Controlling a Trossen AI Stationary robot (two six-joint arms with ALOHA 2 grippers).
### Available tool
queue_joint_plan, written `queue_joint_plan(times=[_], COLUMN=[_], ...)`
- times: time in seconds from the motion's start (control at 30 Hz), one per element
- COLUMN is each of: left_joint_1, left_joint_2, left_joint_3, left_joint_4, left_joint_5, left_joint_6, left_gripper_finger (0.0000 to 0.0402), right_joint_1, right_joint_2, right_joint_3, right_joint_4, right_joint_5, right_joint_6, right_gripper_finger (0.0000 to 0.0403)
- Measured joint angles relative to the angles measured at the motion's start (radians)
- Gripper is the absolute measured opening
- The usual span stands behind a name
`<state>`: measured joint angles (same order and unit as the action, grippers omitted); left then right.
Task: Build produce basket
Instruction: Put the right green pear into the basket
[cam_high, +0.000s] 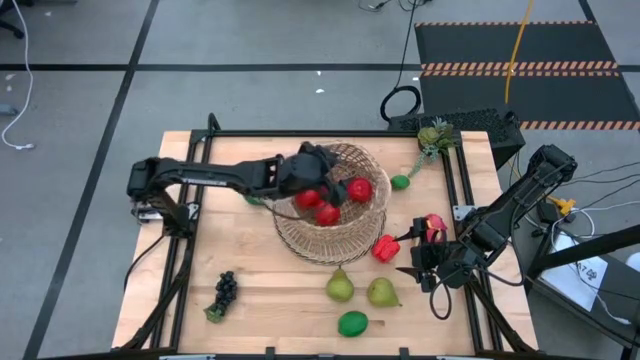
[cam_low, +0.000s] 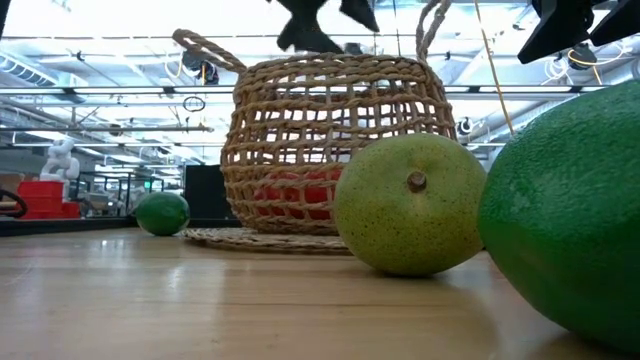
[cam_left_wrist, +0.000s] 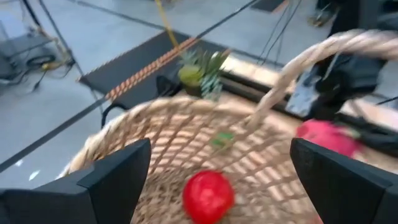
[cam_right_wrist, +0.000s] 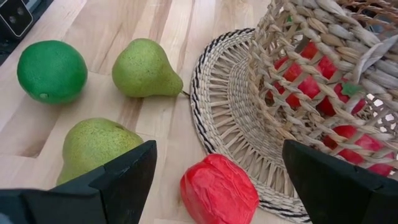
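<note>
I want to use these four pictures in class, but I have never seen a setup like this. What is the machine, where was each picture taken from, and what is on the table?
Two dark robot arms work at a wooden table. One picture looks straight down, one looks level across the tabletop, and two come from cameras on the arms' wrists. The left end effector hangs open over the wicker basket, which holds red fruits. The right end effector is open and empty near a red fruit beside the basket. Two pears, limes and grapes lie on the table.
</note>
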<state>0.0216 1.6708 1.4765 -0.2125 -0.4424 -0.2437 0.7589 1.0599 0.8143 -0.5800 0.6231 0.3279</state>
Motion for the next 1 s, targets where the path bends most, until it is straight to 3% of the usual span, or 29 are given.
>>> queue_joint_plan(times=[0.23, 0.47, 0.6, 1.0], left_joint_1=[-0.116, -0.257, -0.319, -0.445], left_joint_2=[-0.104, -0.136, -0.135, -0.132], left_joint_3=[0.000, 0.001, 0.000, -0.002], left_joint_4=[-0.046, -0.218, -0.289, -0.344], left_joint_5=[-0.009, -0.184, -0.217, -0.250], left_joint_6=[0.014, -0.004, -0.047, -0.059], left_gripper_finger=[0.0372, 0.0327, 0.0303, 0.0265], right_joint_1=[0.000, 0.000, 0.001, 0.104], right_joint_2=[0.000, 0.000, 0.012, 0.231], right_joint_3=[0.000, 0.000, 0.000, 0.002], right_joint_4=[0.004, 0.005, 0.033, 0.253], right_joint_5=[0.000, -0.025, -0.080, -0.229], right_joint_6=[0.042, 0.147, 0.241, 0.535], right_gripper_finger=[0.0339, 0.0339, 0.0339, 0.0339])
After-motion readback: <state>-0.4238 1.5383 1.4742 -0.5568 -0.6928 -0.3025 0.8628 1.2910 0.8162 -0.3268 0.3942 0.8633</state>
